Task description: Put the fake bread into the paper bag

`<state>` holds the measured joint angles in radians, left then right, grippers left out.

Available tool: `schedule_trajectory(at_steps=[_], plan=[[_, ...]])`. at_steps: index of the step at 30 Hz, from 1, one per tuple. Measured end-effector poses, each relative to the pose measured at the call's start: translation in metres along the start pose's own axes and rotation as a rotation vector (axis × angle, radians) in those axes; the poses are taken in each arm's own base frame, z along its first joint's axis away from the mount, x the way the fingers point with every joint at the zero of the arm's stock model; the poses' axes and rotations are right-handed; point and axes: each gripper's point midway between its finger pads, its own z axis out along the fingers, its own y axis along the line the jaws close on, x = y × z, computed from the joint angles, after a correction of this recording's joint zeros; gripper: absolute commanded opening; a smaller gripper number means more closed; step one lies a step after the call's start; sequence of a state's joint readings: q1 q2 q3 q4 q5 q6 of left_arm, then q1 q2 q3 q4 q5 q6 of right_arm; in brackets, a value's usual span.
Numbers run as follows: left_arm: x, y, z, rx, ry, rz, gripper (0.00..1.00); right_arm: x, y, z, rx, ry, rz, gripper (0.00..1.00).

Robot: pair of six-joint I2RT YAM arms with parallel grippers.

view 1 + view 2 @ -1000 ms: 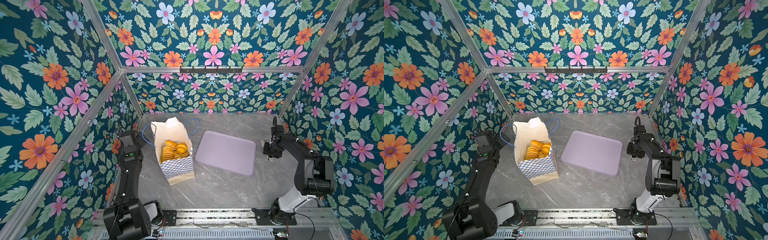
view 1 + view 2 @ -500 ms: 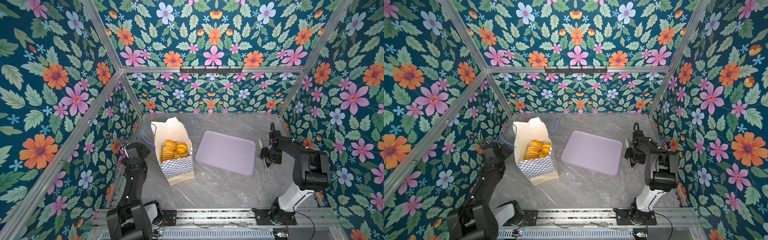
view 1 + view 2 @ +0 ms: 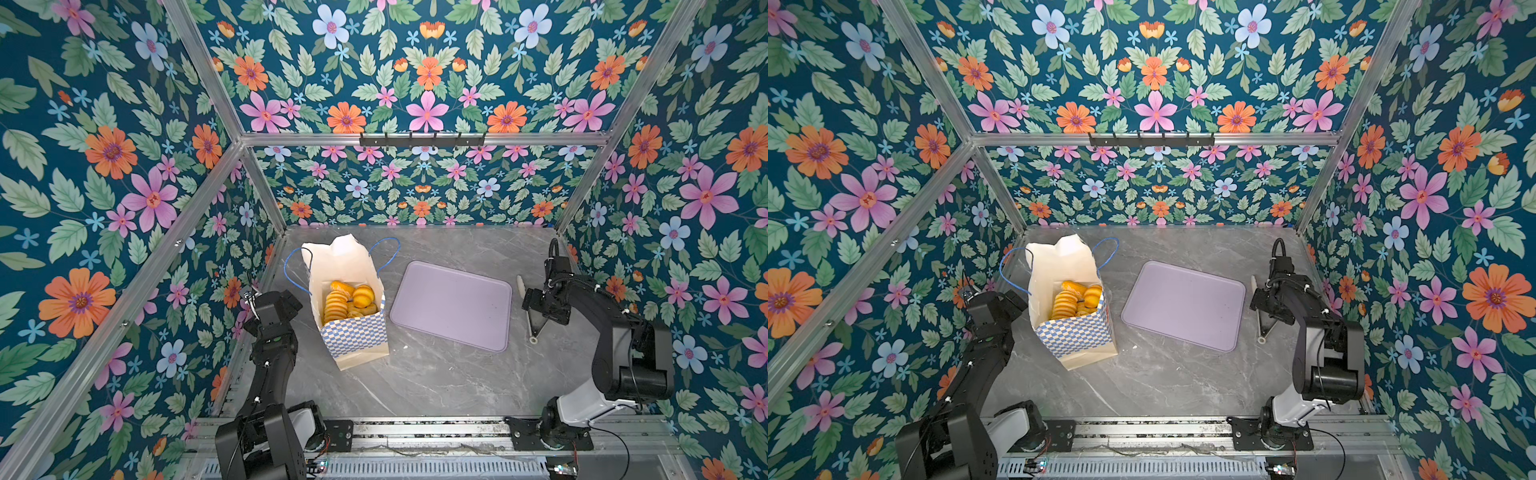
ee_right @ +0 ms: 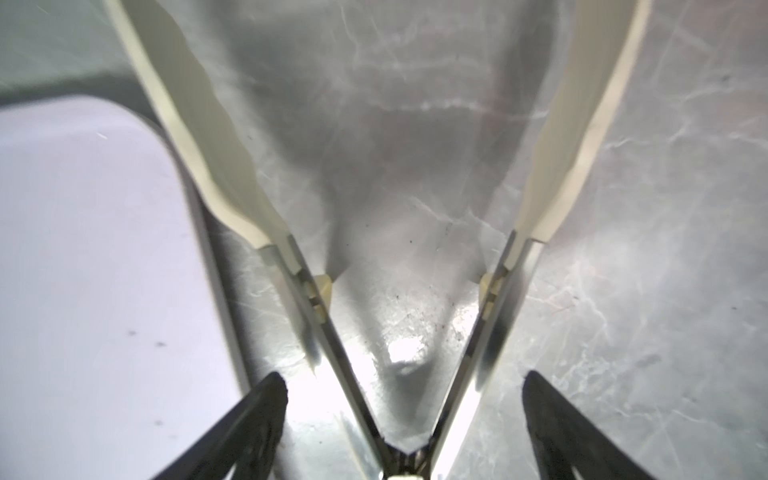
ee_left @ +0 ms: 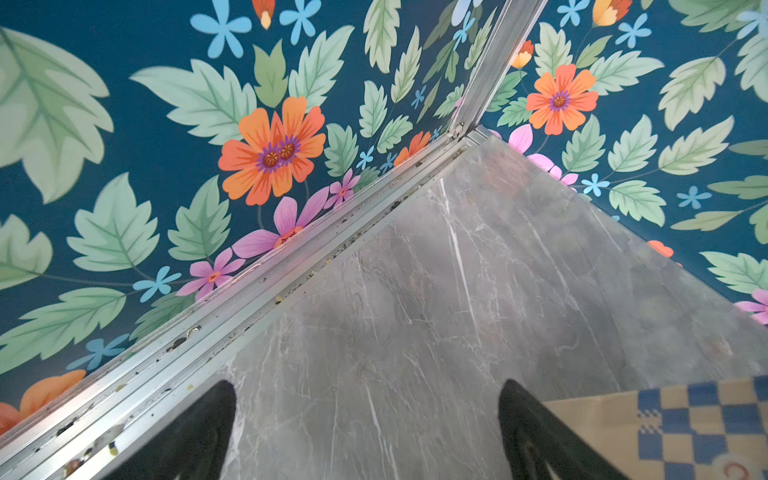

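Observation:
The paper bag (image 3: pixel 353 336) (image 3: pixel 1075 332) stands upright and open at the left of the grey table, its checkered side facing the front. Several pieces of golden fake bread (image 3: pixel 347 301) (image 3: pixel 1073 301) lie inside it. My left gripper (image 5: pixel 368 415) hangs open and empty over bare table beside the left wall, with a corner of the bag (image 5: pixel 685 424) next to one finger. My right gripper (image 4: pixel 405 399) is open, low over a pair of tongs (image 3: pixel 530 328) (image 4: pixel 232 174). The tongs lie spread in a V, and the fingers stand clear of both arms.
A flat lilac tray (image 3: pixel 451 305) (image 3: pixel 1183 305) with nothing on it lies in the middle, between bag and tongs; its edge (image 4: pixel 83 249) shows beside the right gripper. Flowered walls close in the left, back and right. The bag's blue cord handles (image 3: pixel 384 247) stick out at its top.
My right gripper has opened wide and the tongs now lie spread on the table under it. The left arm has drawn back toward the front along the left wall.

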<state>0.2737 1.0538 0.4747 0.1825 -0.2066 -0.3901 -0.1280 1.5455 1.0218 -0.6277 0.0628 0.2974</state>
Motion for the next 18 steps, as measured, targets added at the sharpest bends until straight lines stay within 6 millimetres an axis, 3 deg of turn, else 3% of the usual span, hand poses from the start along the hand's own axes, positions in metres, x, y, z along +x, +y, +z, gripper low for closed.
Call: schedule_trajectory(at_steps=[6, 7, 11, 18], plan=[[0.012, -0.001, 0.002, 0.028, -0.007, -0.006, 1.00, -0.014, -0.001, -0.046, -0.055, -0.207, 0.038, 0.88], [0.015, -0.001, 0.002, 0.031, -0.007, -0.005, 1.00, -0.016, -0.004, -0.057, -0.061, -0.260, 0.050, 0.97], [0.025, 0.000, 0.004, 0.042, -0.011, -0.003, 1.00, -0.025, -0.011, -0.094, -0.094, -0.472, 0.091, 0.99], [0.038, -0.010, 0.002, 0.086, -0.046, 0.016, 1.00, -0.018, -0.007, -0.086, -0.190, -0.654, 0.083, 0.99]])
